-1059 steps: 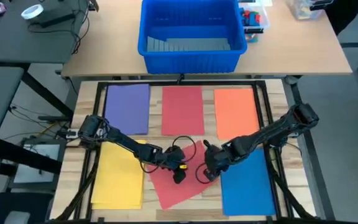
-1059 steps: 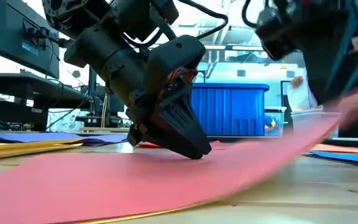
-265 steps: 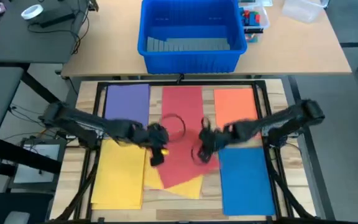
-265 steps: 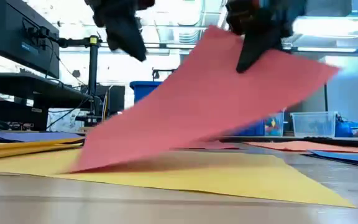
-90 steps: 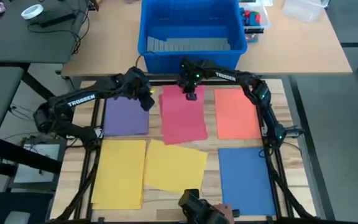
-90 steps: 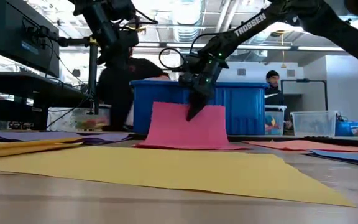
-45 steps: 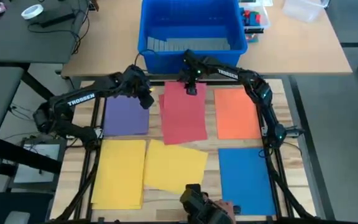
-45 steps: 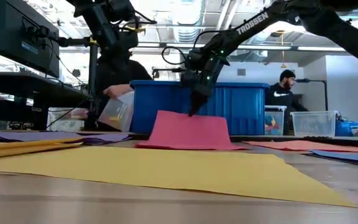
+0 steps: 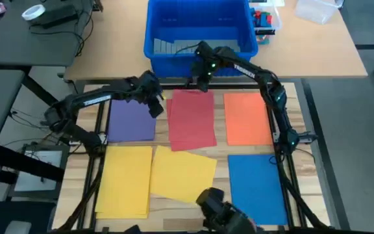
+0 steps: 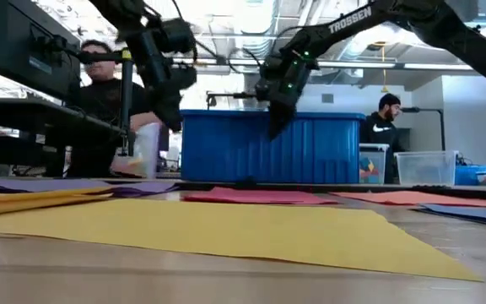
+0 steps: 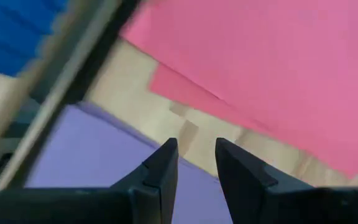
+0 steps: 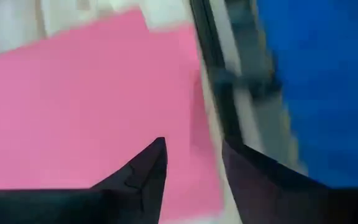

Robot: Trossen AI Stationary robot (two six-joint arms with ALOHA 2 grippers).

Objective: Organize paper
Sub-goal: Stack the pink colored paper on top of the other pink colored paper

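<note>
Flat red paper sheets (image 9: 192, 119) lie between purple sheet (image 9: 132, 116) and orange sheet (image 9: 247, 117). Above them, left gripper (image 9: 158, 106) and right gripper (image 9: 196, 80) hang empty, fingers parted, beside ribbed blue plastic bin (image 9: 200, 57).

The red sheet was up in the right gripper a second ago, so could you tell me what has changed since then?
The right gripper has let the red sheet go; it now lies flat on the red pile, and the gripper has lifted toward the blue bin. The left gripper stays open, empty, by the purple sheet. The yellow, orange and blue sheets have not moved.
</note>
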